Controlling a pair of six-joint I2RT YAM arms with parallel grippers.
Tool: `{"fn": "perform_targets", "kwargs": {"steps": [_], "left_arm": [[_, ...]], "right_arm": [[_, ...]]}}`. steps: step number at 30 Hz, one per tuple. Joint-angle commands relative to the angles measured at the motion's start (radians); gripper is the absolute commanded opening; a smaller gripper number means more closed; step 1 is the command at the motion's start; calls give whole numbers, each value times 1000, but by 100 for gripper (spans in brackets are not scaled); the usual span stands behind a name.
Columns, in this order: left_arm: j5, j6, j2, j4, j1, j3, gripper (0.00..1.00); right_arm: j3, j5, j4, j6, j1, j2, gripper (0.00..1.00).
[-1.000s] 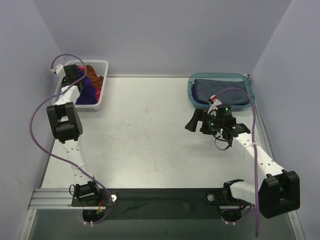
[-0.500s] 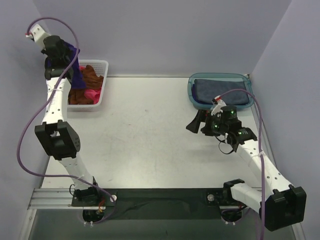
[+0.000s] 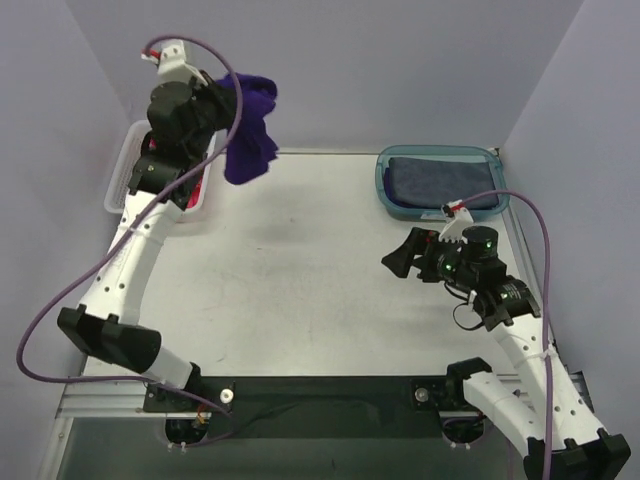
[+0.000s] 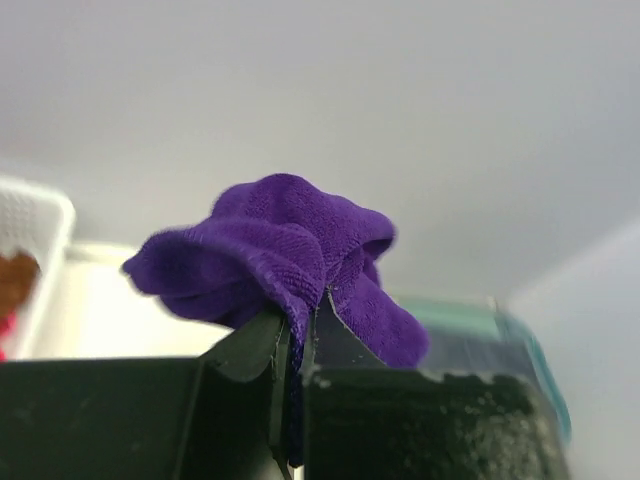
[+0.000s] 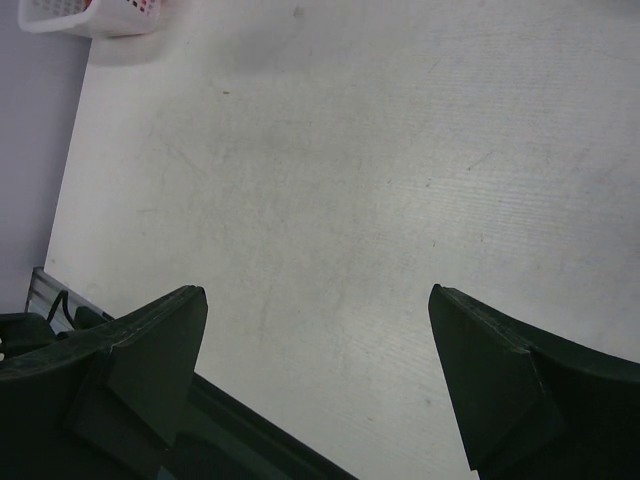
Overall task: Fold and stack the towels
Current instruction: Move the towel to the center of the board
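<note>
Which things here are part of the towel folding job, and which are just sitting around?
Part of the job:
- purple towel, pinched in the left gripper
- blue-grey towel, lying in the teal tub
- red-pink cloth, in the white basket

Just sitting there:
- teal tub
- white basket

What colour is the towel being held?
The towel is deep purple; left wrist view shows it best.

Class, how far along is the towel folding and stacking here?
Done: a blue-grey towel lies folded in the teal tub. In hand: the left gripper, shut, holds the purple towel bunched aloft; the right gripper is open and empty. Left: folding it, plus the brown towel in the basket.
</note>
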Motion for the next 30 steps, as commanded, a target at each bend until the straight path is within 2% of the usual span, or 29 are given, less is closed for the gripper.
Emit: {"fn": "perform_targets", "kwargs": {"steps": [1, 2, 3, 5, 6, 7, 8, 11, 13, 16, 20, 24, 25, 28, 30], "left_arm": [[69, -36, -202, 13, -85, -249, 0], [109, -69, -312, 62, -214, -498, 4], [109, -70, -348, 62, -215, -581, 4], [94, -90, -426, 82, -352, -757, 20], [90, -100, -496, 93, -399, -913, 28], [68, -113, -533, 93, -483, -992, 35], [62, -143, -570, 81, -529, -1053, 46], [14, -217, -725, -10, -622, -1253, 64], [11, -287, -842, -88, -633, -1355, 70], [7, -344, -965, -184, -636, -1408, 76], [11, -349, -986, -228, -634, -1418, 79], [19, -312, -795, -225, -634, -1353, 78], [11, -308, -754, -217, -633, -1338, 76], [29, -285, -592, -153, -596, -1281, 70], [98, -278, -479, -112, -535, -1247, 66]], "right_arm": [[6, 11, -54, -19, 8, -46, 99], [-8, 8, -77, -7, 11, -77, 99], [-13, 8, -77, -7, 12, -77, 99], [-22, -3, -93, 1, 15, -99, 99], [-25, -4, -99, 1, 16, -102, 99], [-25, -5, -119, -1, 22, -105, 99], [-25, -6, -128, -5, 25, -103, 99], [-37, -12, -160, -16, 54, -96, 99], [-52, -3, -169, -14, 74, -82, 99], [-86, 49, -166, 7, 154, -45, 98], [-73, 192, -156, 18, 295, 39, 92], [-5, 311, -140, 19, 435, 159, 77], [12, 333, -122, 16, 496, 221, 67], [101, 417, -101, 9, 605, 367, 51], [139, 450, -84, 9, 642, 435, 49]]}}
